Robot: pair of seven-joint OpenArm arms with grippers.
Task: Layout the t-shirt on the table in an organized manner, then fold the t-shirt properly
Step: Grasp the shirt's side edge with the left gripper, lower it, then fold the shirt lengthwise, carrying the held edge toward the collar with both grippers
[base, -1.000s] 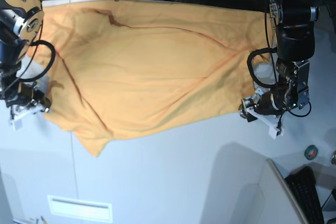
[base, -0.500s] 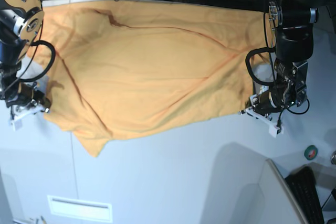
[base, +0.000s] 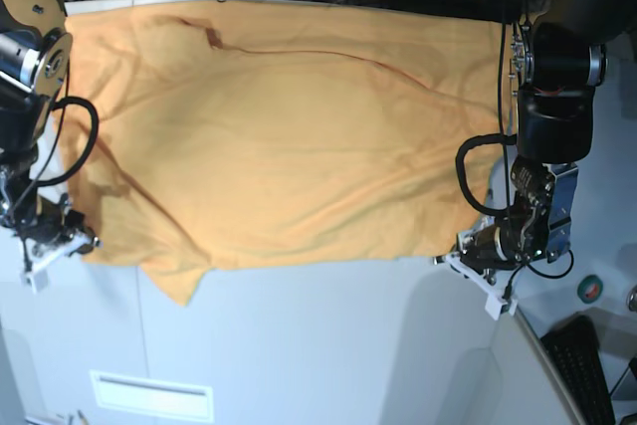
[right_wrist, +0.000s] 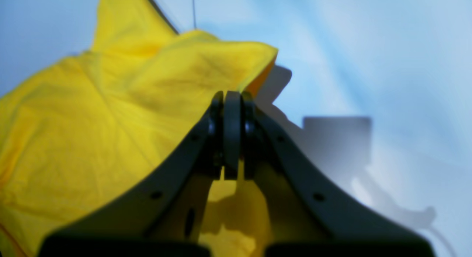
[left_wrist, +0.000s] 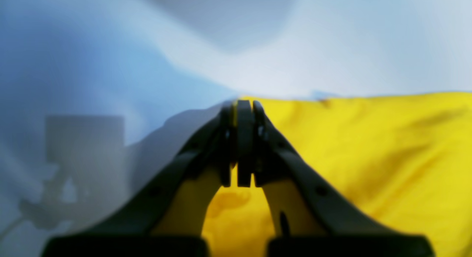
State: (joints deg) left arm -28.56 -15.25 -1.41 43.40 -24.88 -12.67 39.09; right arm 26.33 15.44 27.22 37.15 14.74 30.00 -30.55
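Two grippers hold our t-shirt (base: 279, 136) at its near corners, and the shirt lies spread wide across the pale desk (base: 328, 345). Our left gripper (left_wrist: 239, 109) has its jaws pressed together on the yellow-orange cloth at the shirt's edge; in the base view it (base: 460, 258) sits at the right-hand lower corner. Our right gripper (right_wrist: 231, 98) likewise has its jaws closed tight with fabric pinched between them, and it (base: 62, 244) grips the opposite corner on the base view's left. Between them the lower hem runs nearly straight, apart from a sleeve (base: 177, 281) that pokes out toward the near side. Soft creases cross the cloth. Both wrist views are blurred.
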